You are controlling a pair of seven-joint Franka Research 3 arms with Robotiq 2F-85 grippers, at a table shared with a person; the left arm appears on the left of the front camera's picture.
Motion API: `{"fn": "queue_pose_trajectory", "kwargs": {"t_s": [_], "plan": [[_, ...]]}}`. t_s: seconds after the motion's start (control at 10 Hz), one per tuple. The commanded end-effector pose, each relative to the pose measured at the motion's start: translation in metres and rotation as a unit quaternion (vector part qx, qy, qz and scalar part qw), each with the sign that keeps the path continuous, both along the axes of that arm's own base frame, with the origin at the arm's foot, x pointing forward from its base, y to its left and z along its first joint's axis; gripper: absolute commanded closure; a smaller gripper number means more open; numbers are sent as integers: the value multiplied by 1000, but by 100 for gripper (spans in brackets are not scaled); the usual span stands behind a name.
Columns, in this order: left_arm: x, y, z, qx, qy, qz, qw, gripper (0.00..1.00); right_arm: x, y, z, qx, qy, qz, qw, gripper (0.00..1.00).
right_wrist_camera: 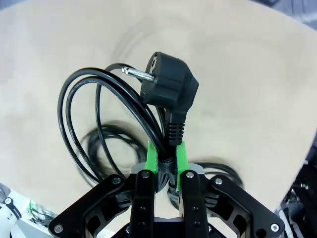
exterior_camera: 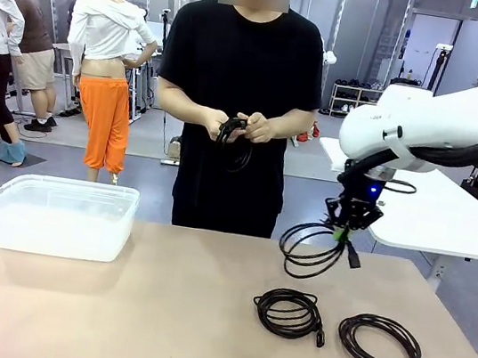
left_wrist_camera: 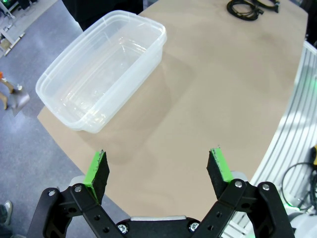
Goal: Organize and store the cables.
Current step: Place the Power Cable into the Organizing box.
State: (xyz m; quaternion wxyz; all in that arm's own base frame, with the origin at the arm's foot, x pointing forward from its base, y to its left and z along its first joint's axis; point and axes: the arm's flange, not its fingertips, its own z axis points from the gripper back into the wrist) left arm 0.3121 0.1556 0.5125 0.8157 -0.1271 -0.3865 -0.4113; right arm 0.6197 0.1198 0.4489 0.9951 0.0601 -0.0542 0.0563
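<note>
My right gripper [exterior_camera: 340, 234] hangs above the table's right half, shut on a coiled black cable [exterior_camera: 312, 247] that dangles below it. In the right wrist view the green pads [right_wrist_camera: 153, 158] pinch the cord just under its black plug [right_wrist_camera: 167, 90]. Two more coiled cables lie flat on the table: one [exterior_camera: 289, 313] near the middle right, another [exterior_camera: 381, 343] with a pale tie band to its right. The person at the far side holds a fourth black cable [exterior_camera: 234, 140] in both hands. My left gripper [left_wrist_camera: 158, 168] is open with nothing between its fingers, above the table's left edge.
A clear plastic bin [exterior_camera: 58, 215] stands at the table's far left, with nothing in it; it also lies ahead of the left gripper as the bin [left_wrist_camera: 101, 69]. A white table [exterior_camera: 449, 219] stands behind at the right. Bare tabletop [exterior_camera: 156, 311] spreads between bin and cables.
</note>
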Motion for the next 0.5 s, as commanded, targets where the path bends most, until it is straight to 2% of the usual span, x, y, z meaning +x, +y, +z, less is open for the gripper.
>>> {"fn": "queue_pose_trajectory", "kwargs": {"t_s": [0.0,0.4], "plan": [[1,1,-1,-4,-8,-6,1000,0,-20,39,0,58,-42,39,997,100],[1,1,-1,-4,-8,-6,1000,0,-35,160,-47,93,-35,153,983,100]]}}
